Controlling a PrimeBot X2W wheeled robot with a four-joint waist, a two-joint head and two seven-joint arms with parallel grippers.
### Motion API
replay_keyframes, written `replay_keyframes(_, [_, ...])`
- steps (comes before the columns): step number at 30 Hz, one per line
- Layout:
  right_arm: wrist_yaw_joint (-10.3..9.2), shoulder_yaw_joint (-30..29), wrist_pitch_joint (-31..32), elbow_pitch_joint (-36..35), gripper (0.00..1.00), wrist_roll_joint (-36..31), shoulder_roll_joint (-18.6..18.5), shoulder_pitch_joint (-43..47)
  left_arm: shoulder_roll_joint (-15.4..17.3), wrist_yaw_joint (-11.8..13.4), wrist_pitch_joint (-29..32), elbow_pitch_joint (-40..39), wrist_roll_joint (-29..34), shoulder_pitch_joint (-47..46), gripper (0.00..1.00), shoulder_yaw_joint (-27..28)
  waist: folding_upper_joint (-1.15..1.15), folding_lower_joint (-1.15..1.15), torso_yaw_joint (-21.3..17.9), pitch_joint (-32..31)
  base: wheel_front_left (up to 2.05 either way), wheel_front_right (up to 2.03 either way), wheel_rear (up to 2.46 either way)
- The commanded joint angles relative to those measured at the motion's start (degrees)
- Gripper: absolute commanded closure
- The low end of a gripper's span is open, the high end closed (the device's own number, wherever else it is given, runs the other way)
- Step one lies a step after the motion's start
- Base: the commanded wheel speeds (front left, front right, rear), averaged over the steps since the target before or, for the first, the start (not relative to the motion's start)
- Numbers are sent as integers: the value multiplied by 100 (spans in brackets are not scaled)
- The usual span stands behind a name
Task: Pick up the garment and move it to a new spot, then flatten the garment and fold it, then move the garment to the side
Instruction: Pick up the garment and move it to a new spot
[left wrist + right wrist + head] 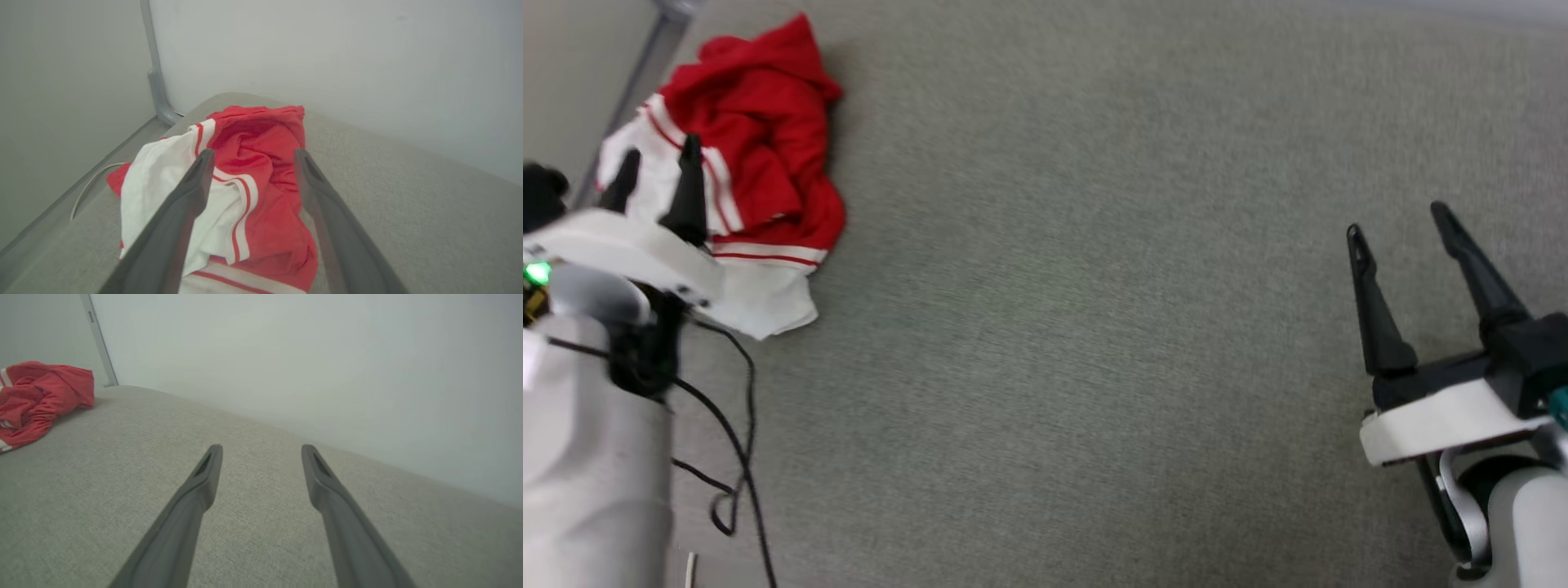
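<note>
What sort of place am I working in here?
Probably a bare lab test booth: a grey fabric-covered surface, plain pale walls close behind it, and a grey corner post near the crumpled garment.

Soft cloth garment (760,139) lying on a matt grey woven surface (1094,327).
The garment is crumpled red and white fabric, soft and unshiny. The surface beneath has a coarse textile weave. The left gripper (660,149) and right gripper (1395,220) have smooth, matt, dark plastic-looking fingers. The wall (286,355) is smooth and matt.
</note>
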Motion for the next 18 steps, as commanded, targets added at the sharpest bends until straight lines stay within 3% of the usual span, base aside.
replay_keyframes(1, [-6, 18, -6, -42, 0, -53, -28, -154, 146, 1, 98, 64, -105, -227, 0, -44, 0, -1, -432, 618, 0, 0, 0])
replay_keyframes(12, [-6, 152, -219, 53, 0, -156, 51, -642, 1155, 3, 2180, 1164, -1028, -1066, 0, -407, 0, -1, -848, 1407, 0, 0, 0])
replay_keyframes(18, [-6, 149, -286, 111, 0, -127, 90, -748, 1233, 323, 3596, 2008, -1224, -999, 0, -483, 0, -1, -960, 1504, 0, 0, 0])
